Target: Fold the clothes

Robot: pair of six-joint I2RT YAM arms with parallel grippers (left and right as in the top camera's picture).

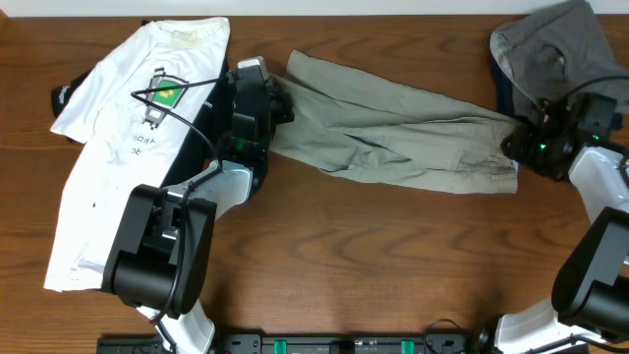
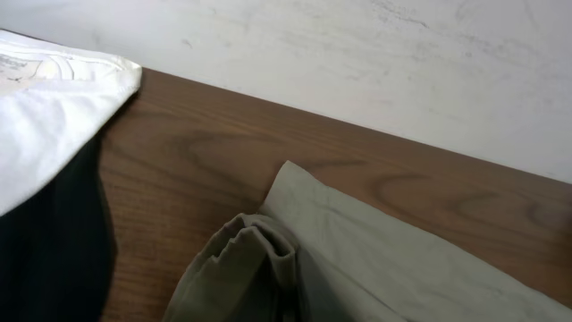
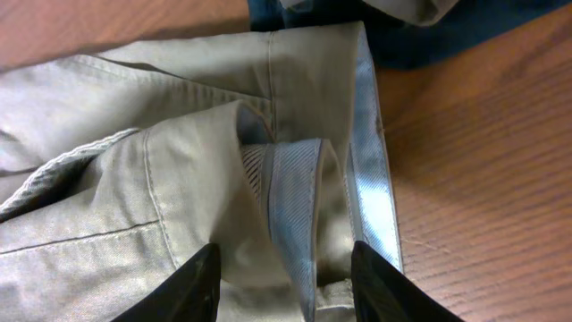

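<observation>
Across the desk's (image 1: 393,256) far middle lay khaki trousers (image 1: 393,133), left end bunched at the left gripper (image 1: 278,101); its fingers were shut. Near the right edge, the right gripper's (image 3: 286,286) fingers (image 3: 195,284) stood apart, straddling the waistband (image 3: 371,161).

Black boxy housings low down, white rounded links above, on left arm (image 1: 162,241) and right arm (image 1: 598,177) alike. Thin black cable (image 1: 182,87) looping off the left wrist. Tiny green light (image 1: 540,147) glowing on the right wrist. Matte black fingers (image 3: 192,286), smooth, tapered.
</observation>
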